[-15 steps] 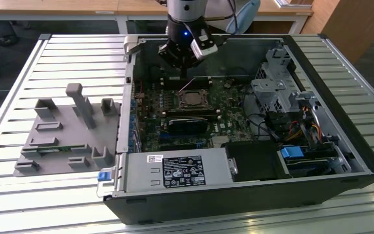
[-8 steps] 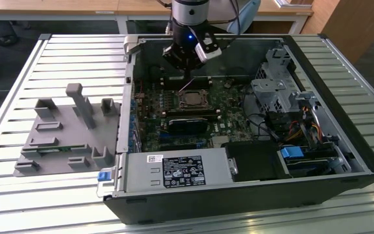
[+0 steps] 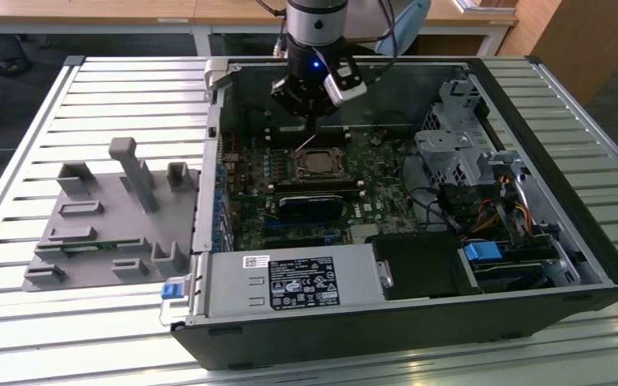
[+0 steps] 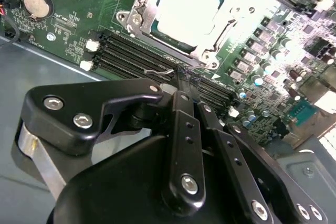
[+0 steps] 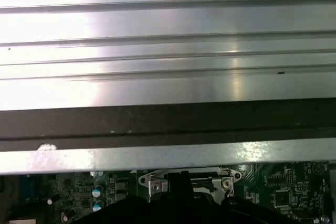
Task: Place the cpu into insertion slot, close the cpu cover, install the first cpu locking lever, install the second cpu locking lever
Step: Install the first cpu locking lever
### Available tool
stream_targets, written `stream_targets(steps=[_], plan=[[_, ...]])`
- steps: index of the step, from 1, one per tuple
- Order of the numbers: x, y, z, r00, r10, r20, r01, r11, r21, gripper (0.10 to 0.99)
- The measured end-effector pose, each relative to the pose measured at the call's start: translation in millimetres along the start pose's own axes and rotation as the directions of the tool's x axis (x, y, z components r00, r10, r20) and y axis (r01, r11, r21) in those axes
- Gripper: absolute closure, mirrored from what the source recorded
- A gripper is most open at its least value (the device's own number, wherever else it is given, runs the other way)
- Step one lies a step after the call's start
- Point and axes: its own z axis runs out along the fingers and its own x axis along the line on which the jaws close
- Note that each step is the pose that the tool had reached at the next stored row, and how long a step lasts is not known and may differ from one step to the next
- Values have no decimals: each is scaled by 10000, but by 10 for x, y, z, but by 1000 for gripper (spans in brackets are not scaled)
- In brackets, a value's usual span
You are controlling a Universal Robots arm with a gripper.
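The cpu (image 4: 186,10) lies pale and bright in the insertion slot (image 3: 318,164) on the green motherboard. The silvery cpu cover (image 4: 140,13) lies flat around it, framing its top. A thin wire locking lever (image 4: 160,70) slants up from the socket's corner over the memory slots. In the second wrist view my gripper (image 4: 181,77) is shut, with its joined black fingertips touching the end of that wire. The exterior view has the gripper (image 3: 306,130) low inside the case, just behind the socket. In the first wrist view the socket's metal brackets (image 5: 152,183) sit beside the dark gripper body.
The open computer case (image 3: 524,104) lies on a slatted metal table (image 3: 30,322). A grey parts fixture (image 3: 116,217) stands on the exterior view's left. Memory slots (image 4: 131,56), a coin battery (image 4: 38,4), the power supply (image 3: 287,283) and a drive cage (image 3: 459,153) surround the socket.
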Motion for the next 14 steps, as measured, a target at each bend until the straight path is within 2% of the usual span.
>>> stream_targets(steps=[5,14], plan=[[-22,19,27,10000,-1,1,1,10000,11,980],[-110,39,47,10000,0,0,0,10000,12,980]])
